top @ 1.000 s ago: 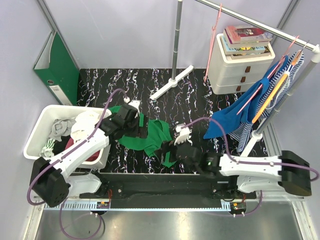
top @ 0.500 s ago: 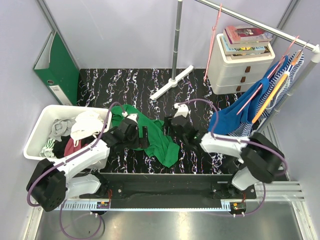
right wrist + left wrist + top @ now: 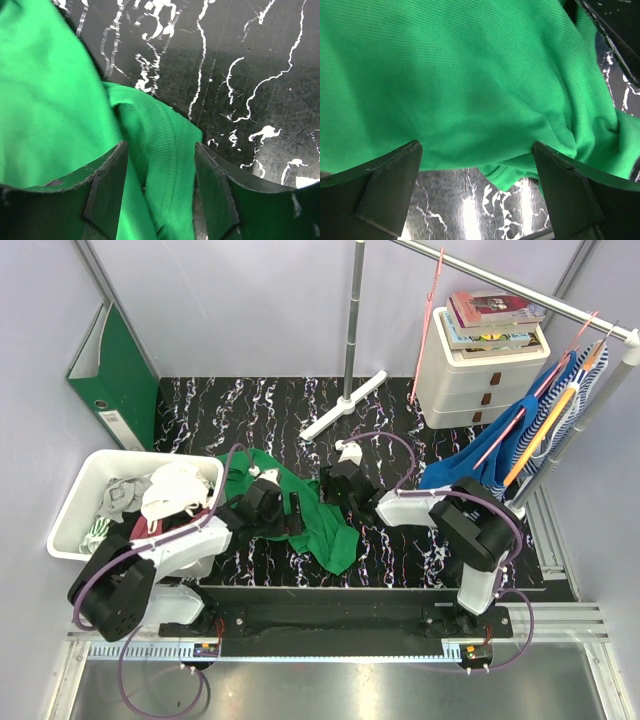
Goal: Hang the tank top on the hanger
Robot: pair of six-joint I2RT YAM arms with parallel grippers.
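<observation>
Tank top (image 3: 330,540) crumpled on table (image 3: 200,410) | I see left fingers (image 3: 387,187) wide apart over it | right fingers (image 3: 107,187) apart, straddling a fold

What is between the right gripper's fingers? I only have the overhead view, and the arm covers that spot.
Observer: In the right wrist view, a ribbed, folded edge of the green top lies between the fingers of the right gripper. The jaws stand apart and the cloth looks unsqueezed.
Operator: And the left gripper?
Observer: The left gripper is wide open over the top's hem, with bare table showing just past that hem.
</observation>
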